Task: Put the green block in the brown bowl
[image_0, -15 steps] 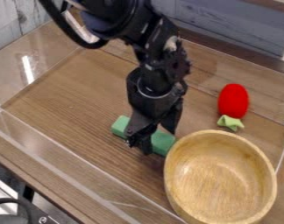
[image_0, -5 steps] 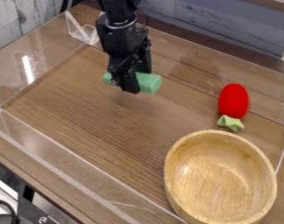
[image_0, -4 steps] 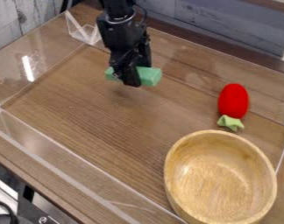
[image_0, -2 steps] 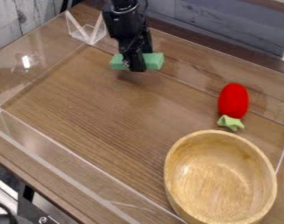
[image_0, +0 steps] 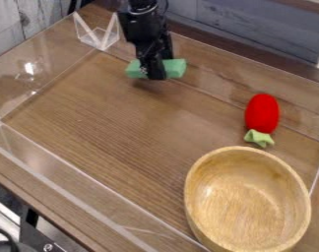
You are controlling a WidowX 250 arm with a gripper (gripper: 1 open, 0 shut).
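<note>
The black gripper [image_0: 153, 71] is clamped across the middle of the flat mid-green rectangular block [image_0: 173, 68], well apart from the wide light-tan wooden bowl [image_0: 248, 204] on the wood-grain tabletop [image_0: 109, 138].

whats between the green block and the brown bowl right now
Only bare wooden tabletop in the camera view; the green block sits in the gripper, far from the brown bowl.

Even, bright light; low-resolution and soft, with pale glare streaks on the clear walls [image_0: 44, 74].
</note>
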